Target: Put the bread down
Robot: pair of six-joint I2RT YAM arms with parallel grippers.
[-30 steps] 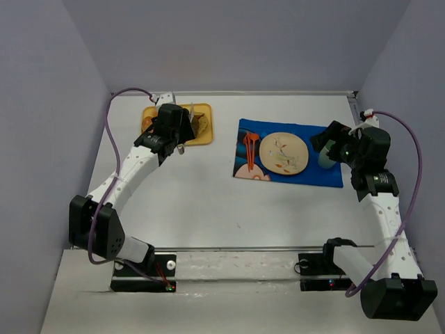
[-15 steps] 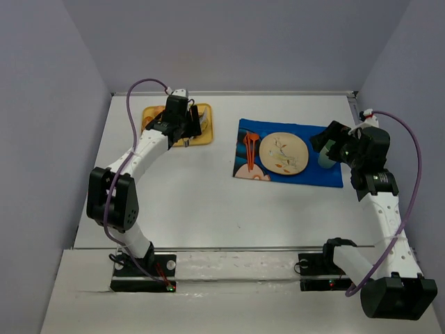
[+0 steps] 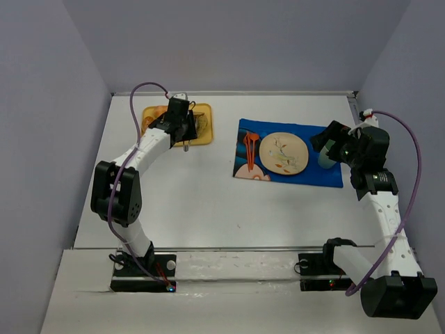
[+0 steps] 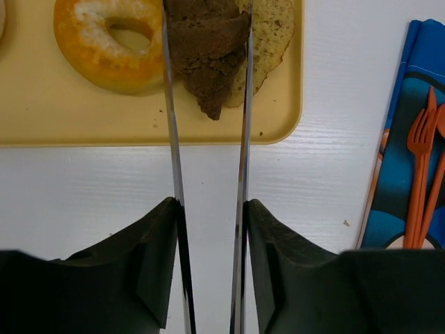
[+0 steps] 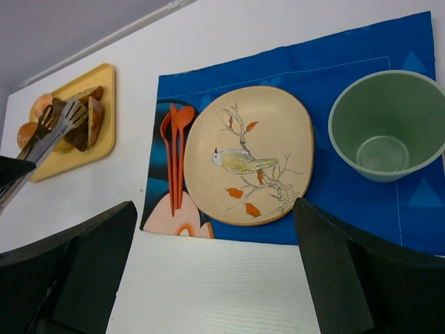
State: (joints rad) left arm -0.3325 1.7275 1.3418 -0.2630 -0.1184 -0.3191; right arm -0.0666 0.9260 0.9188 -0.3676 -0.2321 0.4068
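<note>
tray (image 4: pixel 139 125) 1 | doughnut (image 4: pixel 108 42) 1 | dark bread (image 4: pixel 208 49) 1 | plate (image 5: pixel 248 154) 1 | bowl (image 5: pixel 386 125) 1 | placemat (image 5: pixel 306 69) 1 | orange utensils (image 5: pixel 175 156) 3

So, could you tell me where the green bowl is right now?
In the right wrist view, the bowl sits on the blue mat's right end, just right of the plate.

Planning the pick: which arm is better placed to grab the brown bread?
Left. The left gripper is at the yellow tray, straddling the brown bread; the right gripper hovers across the table by the green bowl.
</note>
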